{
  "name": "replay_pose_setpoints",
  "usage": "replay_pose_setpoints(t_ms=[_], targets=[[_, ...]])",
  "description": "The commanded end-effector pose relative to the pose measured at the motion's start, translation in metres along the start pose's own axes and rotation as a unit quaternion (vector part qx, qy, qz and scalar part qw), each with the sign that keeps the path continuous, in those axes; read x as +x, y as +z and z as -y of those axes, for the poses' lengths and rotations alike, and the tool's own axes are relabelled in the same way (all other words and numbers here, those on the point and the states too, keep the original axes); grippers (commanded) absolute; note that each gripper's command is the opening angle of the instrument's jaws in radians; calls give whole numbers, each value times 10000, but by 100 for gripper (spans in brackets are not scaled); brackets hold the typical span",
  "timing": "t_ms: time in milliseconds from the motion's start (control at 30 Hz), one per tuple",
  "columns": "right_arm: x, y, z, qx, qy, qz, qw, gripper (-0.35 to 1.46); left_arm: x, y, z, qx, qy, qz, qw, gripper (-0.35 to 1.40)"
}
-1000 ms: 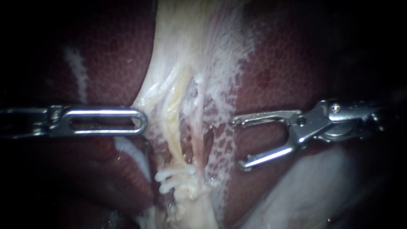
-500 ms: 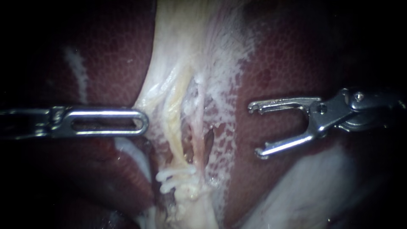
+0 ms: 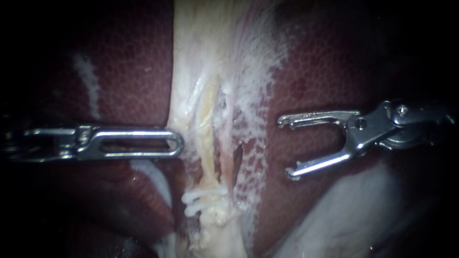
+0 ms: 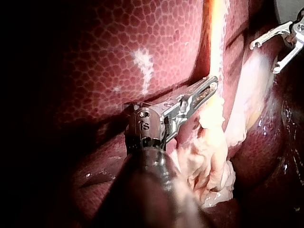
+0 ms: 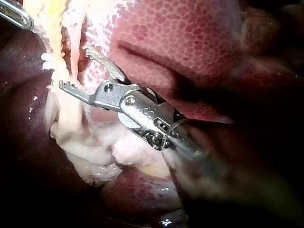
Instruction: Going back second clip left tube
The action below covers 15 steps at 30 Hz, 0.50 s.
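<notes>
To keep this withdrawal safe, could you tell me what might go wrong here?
The silver right instrument, jaws open and hooked, sits near the lacy white tissue over the red liver and could snag it. The left instrument touches the pale sheet beside the yellow tube; pulling might strain the white clips.

Two instruments (image 3: pixel 177 143) (image 3: pixel 286 147), two tubes (image 3: pixel 209 138) (image 3: pixel 228 157), two white clips (image 3: pixel 204 195) (image 3: pixel 203 208)

— Where does the left instrument (image 4: pixel 211 85) sit?
— Over the liver (image 4: pixel 142 28), its slotted tip closed on the edge of the pale tissue (image 4: pixel 211 137).
— And ahead of it?
— The right instrument (image 4: pixel 263 58), well apart beyond that tissue, its tip spread wide and gripping nothing.
</notes>
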Motion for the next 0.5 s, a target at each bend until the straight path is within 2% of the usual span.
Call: replay_pose_setpoints(t_ms=[33,500], targets=[[0,0,0,-1,0,2,10000,60,0,2,-1,-9,3,-4,10000,-35],[-1,2,0,-6,-4,3,10000,60,4,12,-3,-1,-16,-61,10000,-35]])
